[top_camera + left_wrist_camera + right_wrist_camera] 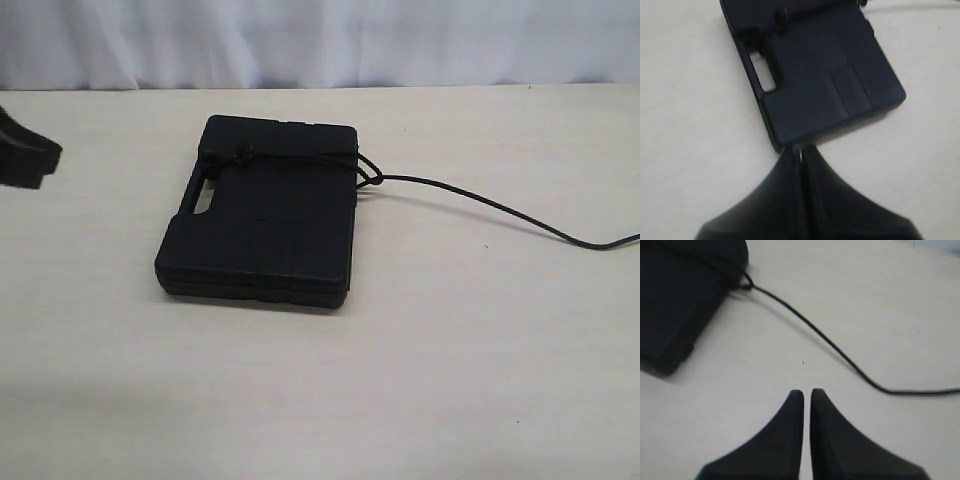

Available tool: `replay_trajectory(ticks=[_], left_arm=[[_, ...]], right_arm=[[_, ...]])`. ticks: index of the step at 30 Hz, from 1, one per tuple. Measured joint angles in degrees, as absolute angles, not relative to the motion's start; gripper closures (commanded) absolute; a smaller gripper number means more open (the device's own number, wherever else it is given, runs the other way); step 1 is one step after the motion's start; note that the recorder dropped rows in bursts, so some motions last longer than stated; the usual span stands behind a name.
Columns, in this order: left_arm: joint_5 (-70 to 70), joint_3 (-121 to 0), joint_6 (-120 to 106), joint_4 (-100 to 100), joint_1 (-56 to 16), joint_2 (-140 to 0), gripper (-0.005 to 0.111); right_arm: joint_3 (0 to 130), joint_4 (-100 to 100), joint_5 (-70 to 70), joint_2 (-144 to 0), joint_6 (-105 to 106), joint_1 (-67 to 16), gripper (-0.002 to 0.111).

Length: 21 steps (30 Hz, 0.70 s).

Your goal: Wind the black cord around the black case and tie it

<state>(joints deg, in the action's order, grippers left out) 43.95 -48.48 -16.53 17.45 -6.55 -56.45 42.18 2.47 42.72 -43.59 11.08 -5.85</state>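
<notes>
The black cord point(500, 205) is judged wrapped and knotted round the black case point(270, 235), with the left tool point(799, 150) closed and right tool point(806, 393) slightly open, both empty.

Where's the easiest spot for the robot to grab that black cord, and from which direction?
Probably the loose tail of the black cord, where it lies flat on the bare table, clear of the black case. Come straight down with the right gripper, jaws either side of the thin line; nearer the case it hugs the edge.
</notes>
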Motion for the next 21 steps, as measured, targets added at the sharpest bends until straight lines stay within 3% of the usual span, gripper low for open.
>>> replay_trajectory(ticks=[6,10,13,21], left_arm=[[24.97,-36.95,-22.47,23.53,-6.55,-36.47,0.107],[11.64,-31.86,-24.31,25.44,-6.55,-31.5,0.107],[10.24,-29.19,-24.53,25.81,-6.55,-31.15,0.107],[15.18,-28.04,-24.65,25.98,-6.55,-31.15,0.107]], right_arm=[[29.46,2.47,27.55,-25.71,13.57,-10.77,0.104],[20.71,2.47,14.06,-18.38,15.12,-12.03,0.104],[16.02,2.47,7.52,-15.87,15.27,-12.04,0.104],[13.24,2.47,6.45,-14.56,15.37,-12.13,0.104]])
